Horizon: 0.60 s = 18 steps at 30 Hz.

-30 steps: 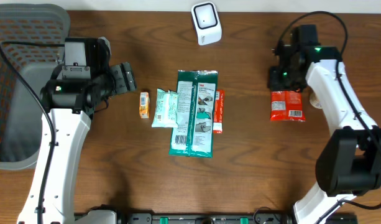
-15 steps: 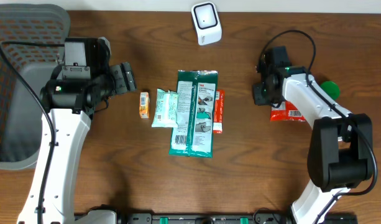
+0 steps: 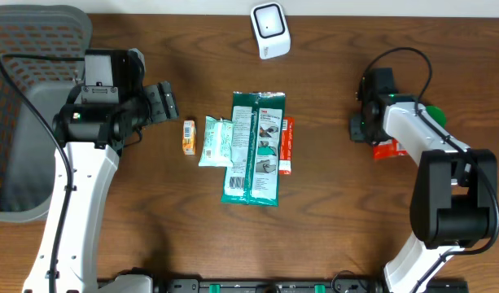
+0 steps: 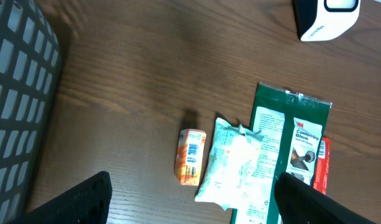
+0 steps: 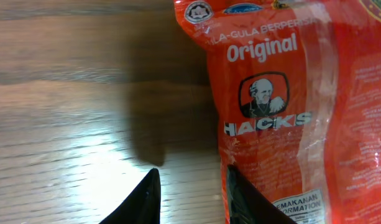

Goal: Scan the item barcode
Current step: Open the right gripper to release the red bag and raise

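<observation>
Since the right gripper (image 5: pixel 191 186) sits low over the table (image 3: pixel 330 228) with its jaws part-spread and only bare wood between them, nothing is pinched; one finger just overlaps the left edge of the red candy bag (image 5: pixel 289 93). Bag lies flat at the right side of the table, partly under the arm, well apart from the scanner (image 3: pixel 270 29) at the far edge.

My read: light, soft film pouch, glossy so likely slippery, and the loose sweets will shift and make it sag once lifted. Take it by a flat edge seam, not the lumpy middle — less chance of covering the code. Barcode not visible from here.

Left gripper (image 4: pixel 191 193) is spread wide and empty, near the packet pile (image 3: pixel 253 146).
</observation>
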Available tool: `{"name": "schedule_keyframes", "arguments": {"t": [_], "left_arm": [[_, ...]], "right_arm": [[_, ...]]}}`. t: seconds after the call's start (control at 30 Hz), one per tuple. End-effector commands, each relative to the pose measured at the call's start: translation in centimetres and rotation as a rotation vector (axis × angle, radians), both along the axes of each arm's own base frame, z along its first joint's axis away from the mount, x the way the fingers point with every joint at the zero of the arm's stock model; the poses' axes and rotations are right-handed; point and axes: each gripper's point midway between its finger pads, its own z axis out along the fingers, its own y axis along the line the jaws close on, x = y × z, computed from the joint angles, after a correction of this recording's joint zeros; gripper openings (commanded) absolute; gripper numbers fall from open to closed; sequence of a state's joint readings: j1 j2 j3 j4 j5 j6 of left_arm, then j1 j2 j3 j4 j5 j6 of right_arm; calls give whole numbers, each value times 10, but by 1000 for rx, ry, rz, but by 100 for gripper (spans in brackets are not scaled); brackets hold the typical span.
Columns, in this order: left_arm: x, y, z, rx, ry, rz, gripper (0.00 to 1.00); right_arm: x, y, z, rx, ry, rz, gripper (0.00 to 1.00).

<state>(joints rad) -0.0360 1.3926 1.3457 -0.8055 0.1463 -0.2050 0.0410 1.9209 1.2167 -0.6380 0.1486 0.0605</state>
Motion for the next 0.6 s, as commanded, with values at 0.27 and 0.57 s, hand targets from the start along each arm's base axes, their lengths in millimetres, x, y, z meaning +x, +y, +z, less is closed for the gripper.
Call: {"name": "schedule_keyframes", "arguments": {"t": [0.27,0.57], "left_arm": [[0,3,-1,19,1,0,84],[0,3,-1,19,1,0,84]], "right_arm": [[9,-28,10,-16,-30,-78,29],[23,27,56,283,-32,23,40]]}}
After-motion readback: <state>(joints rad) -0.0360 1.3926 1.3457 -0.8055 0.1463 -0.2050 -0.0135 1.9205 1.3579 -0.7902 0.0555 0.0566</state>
